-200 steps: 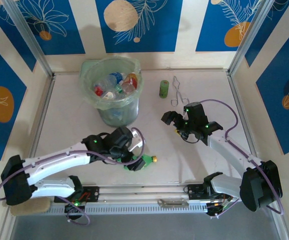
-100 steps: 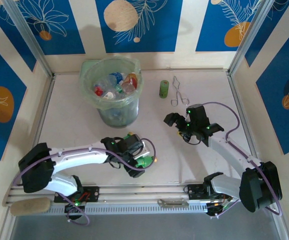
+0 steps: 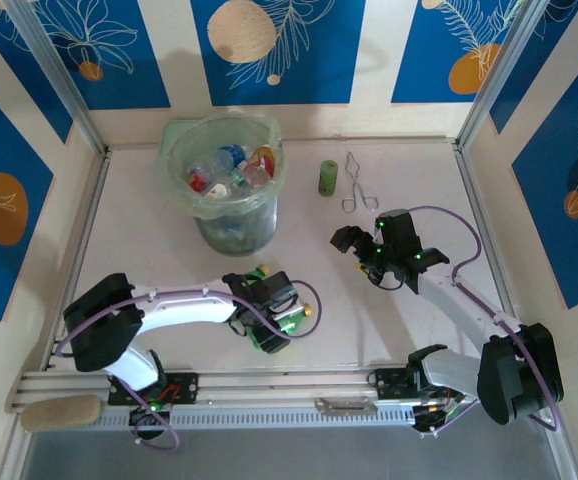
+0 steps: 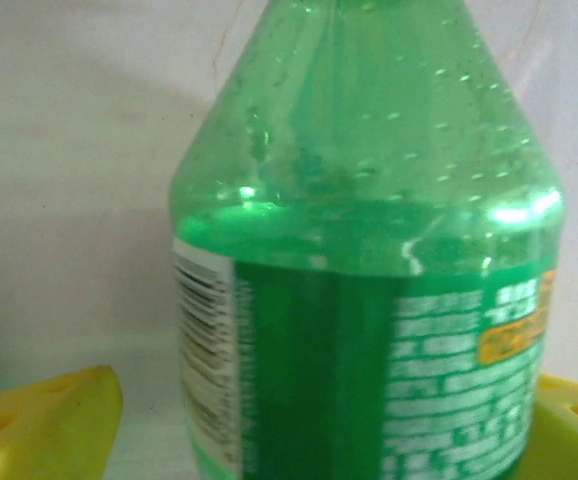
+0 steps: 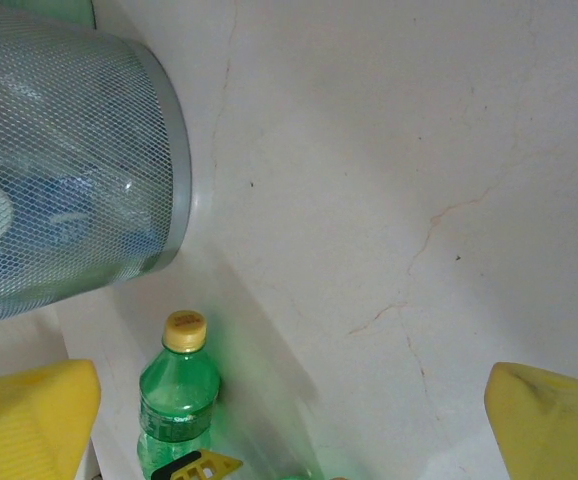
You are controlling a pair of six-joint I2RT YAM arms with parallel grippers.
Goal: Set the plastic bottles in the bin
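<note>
On table (image 3: 139, 240): green bottle (image 4: 369, 300) lying, yellow cap (image 5: 184, 330).

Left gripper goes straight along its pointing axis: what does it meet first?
The green bottle. It lies directly between the open jaws of the left gripper, close ahead; whether they touch it yet is unclear.

A robot lab cell: aluminium frame (image 3: 59, 85), blue printed panels (image 3: 319, 55), white table (image 3: 149, 235).

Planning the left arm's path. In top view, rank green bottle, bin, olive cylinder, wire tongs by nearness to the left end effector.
1. Green bottle, within the left end effector.
2. Bin, far left.
3. Olive cylinder and wire tongs, right of bin: too close to call.
</note>
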